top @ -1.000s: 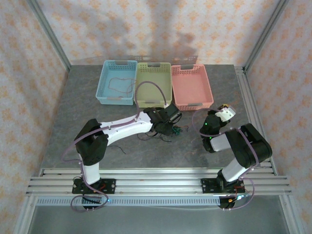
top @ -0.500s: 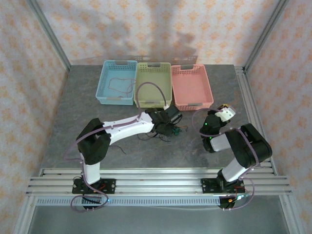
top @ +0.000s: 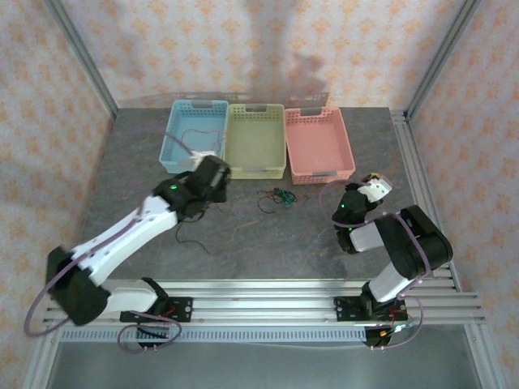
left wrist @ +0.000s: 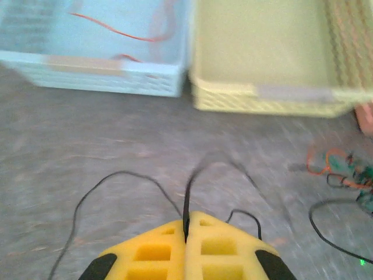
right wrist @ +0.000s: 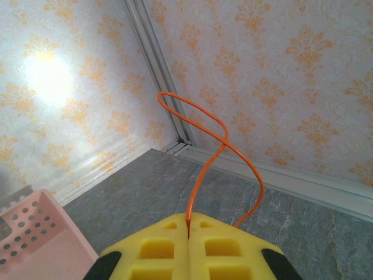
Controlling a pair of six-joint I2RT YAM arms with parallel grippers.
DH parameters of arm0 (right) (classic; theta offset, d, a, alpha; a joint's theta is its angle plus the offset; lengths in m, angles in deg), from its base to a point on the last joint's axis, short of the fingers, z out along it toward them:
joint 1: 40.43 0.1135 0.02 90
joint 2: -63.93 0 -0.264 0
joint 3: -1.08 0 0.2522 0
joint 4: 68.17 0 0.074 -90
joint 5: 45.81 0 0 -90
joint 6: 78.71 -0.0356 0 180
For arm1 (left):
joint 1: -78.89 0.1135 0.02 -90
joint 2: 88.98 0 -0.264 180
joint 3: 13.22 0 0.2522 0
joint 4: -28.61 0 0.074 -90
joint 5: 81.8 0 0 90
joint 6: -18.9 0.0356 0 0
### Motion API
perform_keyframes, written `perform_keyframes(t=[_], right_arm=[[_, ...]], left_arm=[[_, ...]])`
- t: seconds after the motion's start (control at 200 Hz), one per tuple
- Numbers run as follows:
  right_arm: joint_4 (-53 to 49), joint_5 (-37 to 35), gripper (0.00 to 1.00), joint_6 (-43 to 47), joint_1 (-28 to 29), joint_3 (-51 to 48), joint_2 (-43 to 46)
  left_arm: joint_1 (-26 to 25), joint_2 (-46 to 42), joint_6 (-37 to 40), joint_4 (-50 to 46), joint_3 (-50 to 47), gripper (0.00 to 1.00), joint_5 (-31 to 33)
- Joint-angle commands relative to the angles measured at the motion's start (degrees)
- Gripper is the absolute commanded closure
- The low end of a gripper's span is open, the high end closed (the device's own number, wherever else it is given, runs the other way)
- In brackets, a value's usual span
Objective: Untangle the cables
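Observation:
My left gripper is shut on a thin black cable that loops out over the table on both sides of the yellow fingers. From above, this gripper hovers just in front of the blue basket, and the black cable trails behind it on the table. A small tangle of reddish, green and black cables lies in front of the green basket. My right gripper is shut on a curly orange cable, held up at the right side.
Three baskets stand in a row at the back: blue with a reddish cable inside, green, pink. The pink basket's corner lies left of my right gripper. Metal frame rails run along the table's right edge.
My left arm has swung left from the tangle toward the blue basket, its gripper shut on a black cable drawn out with it. The right arm has not moved.

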Motion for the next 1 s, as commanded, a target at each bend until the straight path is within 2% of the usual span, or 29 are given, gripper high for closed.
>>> perform_keyframes(t=[0.0,0.115,0.165,0.235,0.37,0.565,0.661,0.746,0.796,0.996], right_arm=[[1.2,-0.8,1.0,-0.4,-0.4,0.3,0.3],[1.2,-0.7,1.0,-0.4,-0.4,0.3,0.3],[1.1,-0.6,1.0,-0.3,-0.4,0.4,0.2],[1.2,-0.3,1.0,-0.2,-0.3,0.4,0.1],[1.2,0.0,1.0,-0.1,-0.4,0.4,0.1],[1.1,0.5,1.0,0.0,-0.3,0.5,0.1],[1.1,0.7,1.0,-0.3,-0.4,0.6,0.0],[1.2,0.9,1.0,-0.5,-0.4,0.6,0.0],[1.1,0.8,1.0,-0.7,-0.4,0.5,-0.1],[1.1,0.9,1.0,-0.8,-0.4,0.6,-0.1]], left_arm=[[6.9,-8.7,-5.1,-3.5,-5.8,1.0,4.3],[16.2,-16.8,-5.6,-3.1,-9.9,1.0,0.0],[18.3,-18.1,-5.2,-3.2,-10.4,1.0,-1.8],[18.9,-17.8,-4.2,-3.8,-9.6,1.0,-4.2],[18.8,-17.5,-2.2,-0.8,-8.6,1.0,-14.8],[17.1,-14.6,0.5,-3.2,-0.7,1.0,-22.7],[11.7,-13.0,3.0,-5.4,1.1,1.0,-20.7],[6.1,-10.8,2.6,-6.9,0.2,1.0,-13.5],[4.8,-8.9,2.1,-6.7,-1.1,1.0,-11.5],[1.1,-1.2,1.5,-4.7,-4.0,1.0,-9.9]])
